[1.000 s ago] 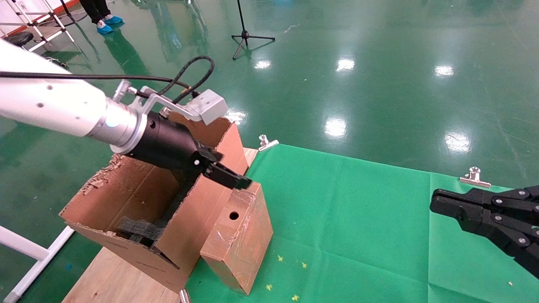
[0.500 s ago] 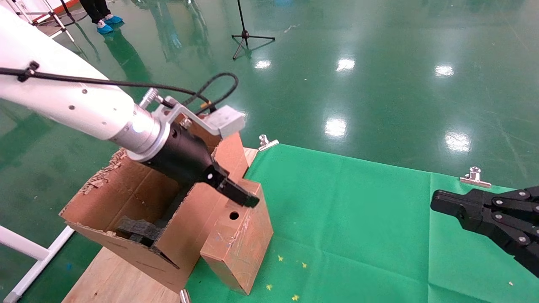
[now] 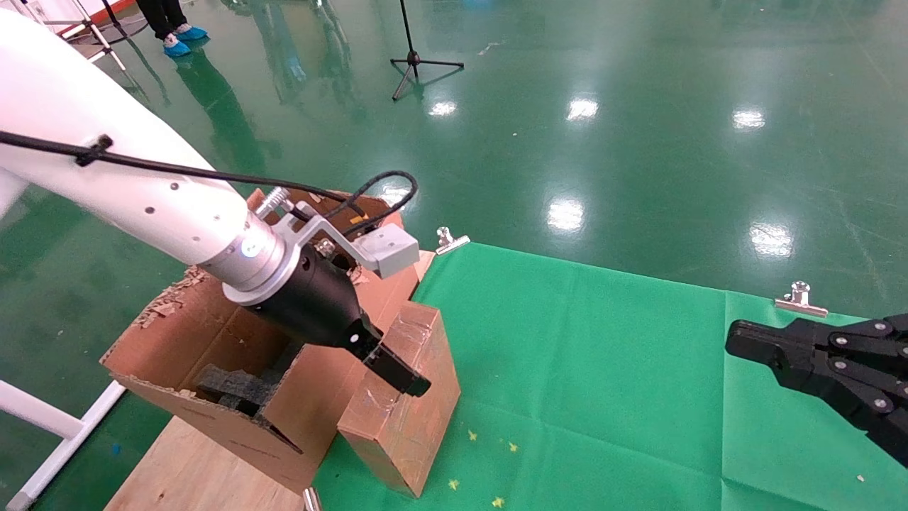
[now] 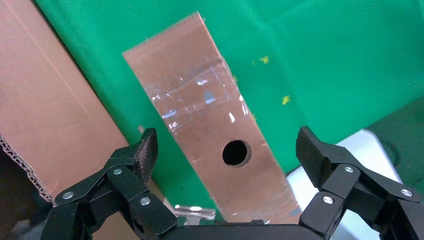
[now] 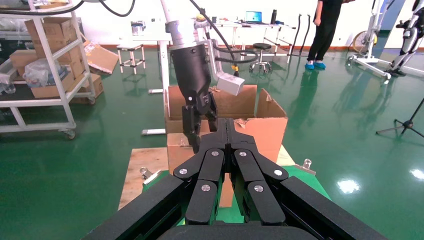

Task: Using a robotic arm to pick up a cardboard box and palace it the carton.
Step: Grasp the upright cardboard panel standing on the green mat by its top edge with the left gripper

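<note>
Two cardboard things share the near left corner of the green cloth. Bigger of them is the carton, a brown corrugated box with ragged, torn flaps, standing open on a wooden board at the cloth's left edge, with black foam showing inside. Standing just clear of its right-hand wall is the cardboard box, much smaller, closed, and glossy with clear tape; in the left wrist view its upper face shows a round hole.

Over both reaches the robotic arm, white with a silver wrist and black body, coming in from the left. Its left gripper hangs just above the small box with the fingers spread wide apart, one on each side of the box's narrow upper face, and neither pad touching the cardboard. In the head view one black fingertip crosses in front of the box's top.

Off to the far right, low over the cloth, sits the right gripper, idle, its fingers pressed together with nothing between them.

Smallest are two silver clips pinning the cloth's far edge.
</note>
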Robot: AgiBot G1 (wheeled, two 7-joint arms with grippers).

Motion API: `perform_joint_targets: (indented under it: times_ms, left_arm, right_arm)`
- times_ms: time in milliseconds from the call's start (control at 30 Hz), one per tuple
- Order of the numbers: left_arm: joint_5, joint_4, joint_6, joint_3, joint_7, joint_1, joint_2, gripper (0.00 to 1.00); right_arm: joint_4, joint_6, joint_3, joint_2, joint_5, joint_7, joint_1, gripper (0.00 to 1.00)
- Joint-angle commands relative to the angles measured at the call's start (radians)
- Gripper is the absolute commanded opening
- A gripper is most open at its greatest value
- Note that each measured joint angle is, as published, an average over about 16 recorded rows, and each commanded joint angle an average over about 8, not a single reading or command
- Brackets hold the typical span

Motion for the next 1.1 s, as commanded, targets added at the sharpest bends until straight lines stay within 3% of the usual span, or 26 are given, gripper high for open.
perform_joint_targets:
  times_ms: [33, 200, 233, 300, 467, 500, 1100]
  left_arm:
    - [0.002, 0.0, -0.001, 0.021, 0.008, -0.008, 0.005, 1.0]
    - [0.006, -0.002, -0.001, 0.047, 0.017, -0.018, 0.012, 1.0]
    - [0.006, -0.002, -0.001, 0.051, 0.018, -0.019, 0.013, 0.93]
    - [0.006, -0.003, -0.001, 0.05, 0.018, -0.019, 0.013, 0.69]
    - [0.006, -0.002, -0.001, 0.043, 0.017, -0.017, 0.011, 0.07]
    - [0.006, -0.002, -0.001, 0.041, 0.016, -0.017, 0.011, 0.01]
    - [0.006, -0.001, -0.001, 0.029, 0.013, -0.012, 0.008, 0.0]
  right_arm:
    - [0.0, 0.0, 0.0, 0.0, 0.0, 0.0, 0.0, 0.06]
    - [0.0, 0.0, 0.0, 0.0, 0.0, 0.0, 0.0, 0.67]
    - [0.0, 0.0, 0.0, 0.0, 0.0, 0.0, 0.0, 0.79]
    - [0.0, 0.0, 0.0, 0.0, 0.0, 0.0, 0.0, 0.98]
    - [0.0, 0.0, 0.0, 0.0, 0.0, 0.0, 0.0, 1.0]
    - [0.0, 0.0, 0.0, 0.0, 0.0, 0.0, 0.0, 1.0]
    - [0.0, 0.0, 0.0, 0.0, 0.0, 0.0, 0.0, 1.0]
